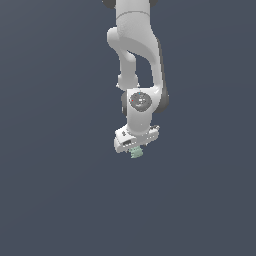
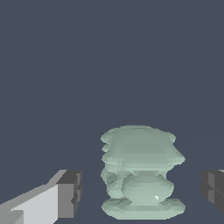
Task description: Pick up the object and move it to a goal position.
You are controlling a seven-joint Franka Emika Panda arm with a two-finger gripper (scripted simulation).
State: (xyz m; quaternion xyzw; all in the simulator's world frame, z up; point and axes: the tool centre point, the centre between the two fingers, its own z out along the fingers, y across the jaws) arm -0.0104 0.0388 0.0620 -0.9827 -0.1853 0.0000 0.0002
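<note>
The object point(image 2: 141, 173) is a pale mint-green lump with stacked ridges and bumps. In the wrist view it sits between my two dark finger pads point(image 2: 70, 192), with a clear gap on each side, wider toward the left pad. My gripper point(image 2: 142, 191) is open around it and touches it on neither side. In the exterior view the white gripper point(image 1: 134, 149) points down from the arm, and the object point(image 1: 136, 154) shows as a tiny green speck right under the hand. No goal marker shows in either view.
A plain dark blue-grey surface point(image 1: 60, 200) fills both views. The white arm point(image 1: 137, 55) comes down from the exterior view's top centre.
</note>
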